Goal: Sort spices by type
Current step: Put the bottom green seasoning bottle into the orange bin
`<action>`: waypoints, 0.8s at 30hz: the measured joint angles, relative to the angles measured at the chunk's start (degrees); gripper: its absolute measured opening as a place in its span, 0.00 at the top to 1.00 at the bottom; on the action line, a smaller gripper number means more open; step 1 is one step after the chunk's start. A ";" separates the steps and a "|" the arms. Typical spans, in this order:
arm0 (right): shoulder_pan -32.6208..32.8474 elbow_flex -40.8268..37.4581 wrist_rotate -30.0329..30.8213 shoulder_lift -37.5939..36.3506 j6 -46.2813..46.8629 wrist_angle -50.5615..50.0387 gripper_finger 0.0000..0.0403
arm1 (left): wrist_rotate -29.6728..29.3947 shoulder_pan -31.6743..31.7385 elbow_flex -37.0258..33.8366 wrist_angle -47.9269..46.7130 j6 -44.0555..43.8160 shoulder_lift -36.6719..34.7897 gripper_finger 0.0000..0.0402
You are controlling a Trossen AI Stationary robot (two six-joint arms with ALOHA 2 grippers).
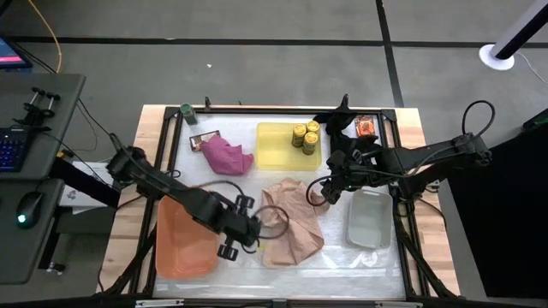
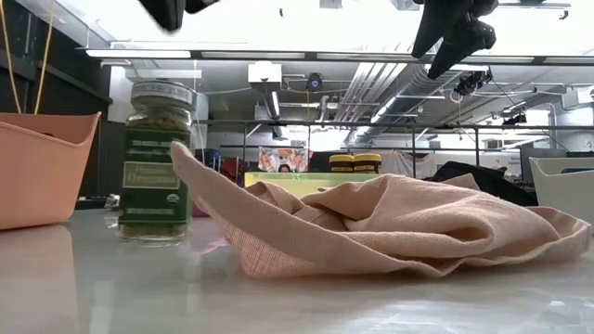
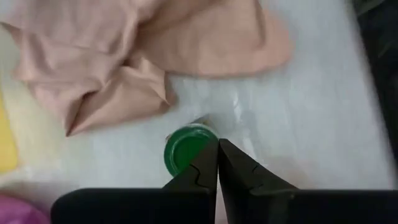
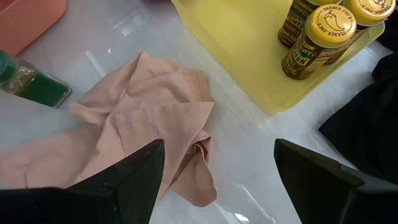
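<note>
Left gripper [image 3: 217,163] clenched empty above the green-lidded glass spice jar [image 3: 185,149] at lower centre; right gripper [image 4: 217,168] released over the crumpled tan cloth [image 4: 143,118]

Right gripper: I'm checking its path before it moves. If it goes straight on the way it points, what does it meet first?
Probably the tan cloth: it lies directly ahead between the open right gripper fingers, though depth is unclear.
</note>
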 joint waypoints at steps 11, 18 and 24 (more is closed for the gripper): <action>0.00 0.00 1.40 0.00 -0.02 0.26 0.26 | 5.78 4.30 -0.10 0.14 -15.55 -1.91 0.73; 0.00 0.00 1.38 0.02 0.00 0.11 0.26 | 6.07 7.18 -0.01 -0.34 -30.71 -1.71 0.31; 0.00 0.00 1.38 0.02 -0.02 0.04 0.26 | 6.18 7.84 -0.79 -3.39 -32.73 -1.77 0.13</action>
